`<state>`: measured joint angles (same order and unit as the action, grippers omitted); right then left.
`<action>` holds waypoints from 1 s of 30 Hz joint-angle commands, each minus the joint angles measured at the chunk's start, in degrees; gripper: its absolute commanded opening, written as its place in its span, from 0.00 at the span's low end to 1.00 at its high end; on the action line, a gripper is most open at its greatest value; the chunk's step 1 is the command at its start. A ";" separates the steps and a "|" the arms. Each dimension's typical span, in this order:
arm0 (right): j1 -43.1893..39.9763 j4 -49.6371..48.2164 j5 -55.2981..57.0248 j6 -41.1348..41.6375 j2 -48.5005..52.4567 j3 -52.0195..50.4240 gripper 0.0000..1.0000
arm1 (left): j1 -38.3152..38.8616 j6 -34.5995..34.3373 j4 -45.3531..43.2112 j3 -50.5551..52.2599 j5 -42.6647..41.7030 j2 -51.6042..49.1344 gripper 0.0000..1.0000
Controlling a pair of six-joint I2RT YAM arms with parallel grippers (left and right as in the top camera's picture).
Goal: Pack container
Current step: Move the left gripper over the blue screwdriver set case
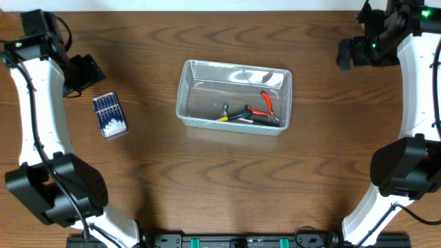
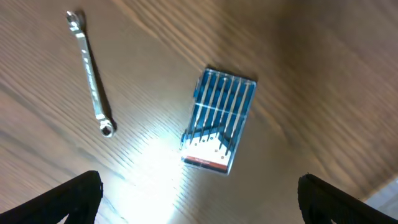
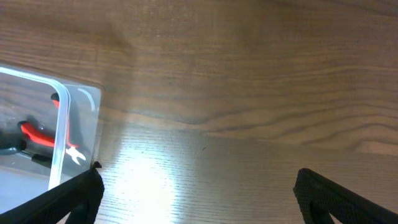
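Observation:
The clear plastic container (image 1: 183, 100) stands mid-table. It holds red-handled pliers (image 1: 266, 103) and dark-handled tools (image 1: 236, 115). My left gripper (image 1: 86, 72) is open and empty at the far left, above the table. In the left wrist view (image 2: 199, 202) the blue case of screwdriver bits (image 2: 219, 121) and a silver wrench (image 2: 91, 73) lie ahead of it. My right gripper (image 1: 348, 54) is open and empty at the far right. In the right wrist view (image 3: 199, 199) the container's corner (image 3: 62, 124) with the pliers (image 3: 37, 134) is at its left.
The blue bit case (image 1: 109, 114) lies on the wooden table left of the container. The wrench does not show in the overhead view, where the left arm covers that area. Both arm bases stand at the front corners.

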<state>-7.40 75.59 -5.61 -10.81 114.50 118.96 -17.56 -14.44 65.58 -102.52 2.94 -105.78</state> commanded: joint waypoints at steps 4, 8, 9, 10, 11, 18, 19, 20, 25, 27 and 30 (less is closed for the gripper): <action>-0.46 -0.13 -0.46 -0.61 0.22 0.11 0.99 | -0.09 -0.92 0.17 -0.07 -0.63 0.31 0.98; -0.46 -0.07 -0.44 -0.63 0.22 0.11 0.99 | -0.09 -0.92 0.20 -0.07 -0.66 0.31 0.98; -0.46 0.02 -0.44 -0.63 0.22 0.11 0.99 | 0.02 -0.92 0.20 -0.02 -0.79 0.24 0.98; -0.46 0.07 -0.44 -0.63 0.22 0.11 0.99 | 0.15 -0.92 0.22 -0.02 -1.03 0.20 0.98; -0.46 0.07 -0.44 -0.63 0.22 0.11 0.99 | 0.37 -0.92 0.22 0.04 -1.05 0.04 0.98; -0.46 0.04 -0.44 -0.61 0.22 0.11 0.99 | 3.87 -0.92 1.03 0.09 -1.03 -2.82 0.98; -0.46 0.09 -0.44 -0.61 0.22 0.11 0.99 | 4.46 -0.94 1.01 0.09 -1.03 -3.58 0.98; -0.46 0.11 -0.44 -0.61 0.22 0.11 0.99 | 4.94 -1.29 1.01 0.09 -1.01 -4.44 0.98; -0.46 0.20 -0.44 -0.61 0.22 0.11 0.99 | 5.38 -4.79 1.22 0.09 -1.07 -9.51 0.98; -0.46 0.46 -0.44 -0.61 0.22 0.11 0.99 | 5.35 -4.70 1.22 0.09 -1.75 -11.41 0.98; -0.46 0.85 -0.44 -0.61 0.22 0.11 0.99 | 5.38 -3.23 1.18 0.09 -4.13 -14.32 0.98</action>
<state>-7.40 76.05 -5.61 -10.81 114.50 118.96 -11.94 -17.50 66.28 -102.52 0.95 -117.97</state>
